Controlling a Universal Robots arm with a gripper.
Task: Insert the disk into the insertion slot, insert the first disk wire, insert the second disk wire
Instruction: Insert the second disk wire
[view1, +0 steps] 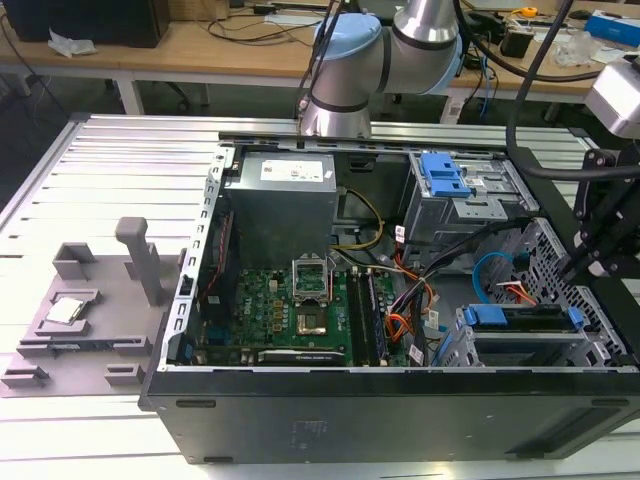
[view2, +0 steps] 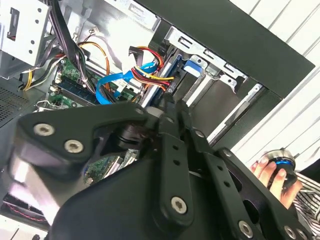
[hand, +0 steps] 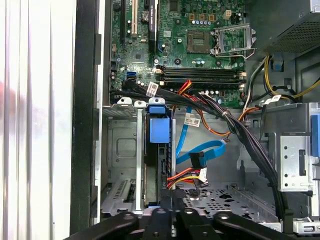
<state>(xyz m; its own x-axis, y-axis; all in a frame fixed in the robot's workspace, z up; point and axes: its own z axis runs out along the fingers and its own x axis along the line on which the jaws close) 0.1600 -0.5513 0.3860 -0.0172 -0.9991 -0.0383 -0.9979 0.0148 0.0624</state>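
The disk (view1: 522, 320), in its blue carrier (hand: 159, 131), sits inside the insertion slot (view1: 530, 348), a perforated metal cage at the case's corner on the exterior view's right. A blue flat wire (hand: 200, 151) and a red, yellow and black wire bundle (hand: 184, 176) end close to the disk's rear edge; whether either is plugged in is hidden. My gripper (view1: 572, 268) hovers just above that corner, a short way from the wires (view1: 512, 291). In the second wrist view its fingers (view2: 167, 107) meet at the tips, shut, with nothing seen between them.
The open case holds a green motherboard (view1: 300, 310), a power supply (view1: 280, 195) and a taller grey box with a blue latch (view1: 445, 175). A thick black cable bundle (hand: 240, 130) crosses beside the cage. A grey fixture (view1: 90, 300) lies outside. A hand (view2: 272, 172) holds a round device.
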